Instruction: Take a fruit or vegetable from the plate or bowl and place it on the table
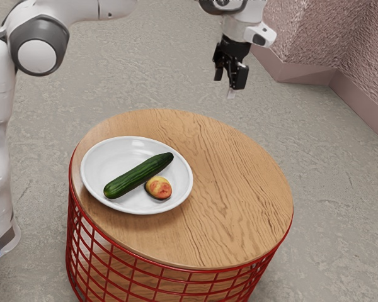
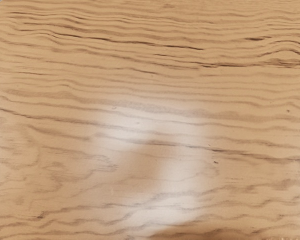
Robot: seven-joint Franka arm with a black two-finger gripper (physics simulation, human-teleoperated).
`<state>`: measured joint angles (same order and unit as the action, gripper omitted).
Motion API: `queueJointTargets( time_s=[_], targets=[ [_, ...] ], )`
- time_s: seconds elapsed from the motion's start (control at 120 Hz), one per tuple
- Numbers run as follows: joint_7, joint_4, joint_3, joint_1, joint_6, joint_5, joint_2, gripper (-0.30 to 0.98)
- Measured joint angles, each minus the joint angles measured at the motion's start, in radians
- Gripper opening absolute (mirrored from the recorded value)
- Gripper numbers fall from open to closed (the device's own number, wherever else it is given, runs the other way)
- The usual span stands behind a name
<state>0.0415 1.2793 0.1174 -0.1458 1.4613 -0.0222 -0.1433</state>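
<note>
Red wire base is what's closest to the camera, and it holds up a round wooden tabletop. So no corners to go by, just one curved edge. The white plate sits by that edge on the exterior view's left, and both candidates are on it: a cucumber lying at a slant, and a small yellow-and-red fruit, maybe a peach, right beside it on the side nearer the camera. Can't tell if those two touch.

Progress-wise, I'd call it zero so far. Neither item is out on the wood, so the pick, the carry and the put-down are all left to do. The end effector has its fingers spread with nothing pinched, and it's up high, well apart from the plate and past the tabletop's far edge as the exterior view draws it. The wrist view has wood grain right across it though, so the hand is aimed at the tabletop.

Next it'd have to come over the plate and down. Either item counts, imo. The fruit looks like the easier grab, but it might roll, and a finger could bump the cucumber going in. After that it's a short hop past the rim.
</note>
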Motion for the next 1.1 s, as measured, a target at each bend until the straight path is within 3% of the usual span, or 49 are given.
queueJointTargets(
  time_s=[0.442,0.717,0.883,1.1],
  targets=[
    [-0.076,0.005,0.004,-0.001,-0.007,-0.001,-0.015,0.69],
    [-0.244,0.011,0.083,0.01,-0.09,0.001,-0.022,0.69],
    [-0.347,0.158,0.091,0.01,-0.116,0.014,0.027,0.69],
    [-0.448,0.364,0.095,0.009,-0.019,0.049,0.099,0.69]
  ],
)
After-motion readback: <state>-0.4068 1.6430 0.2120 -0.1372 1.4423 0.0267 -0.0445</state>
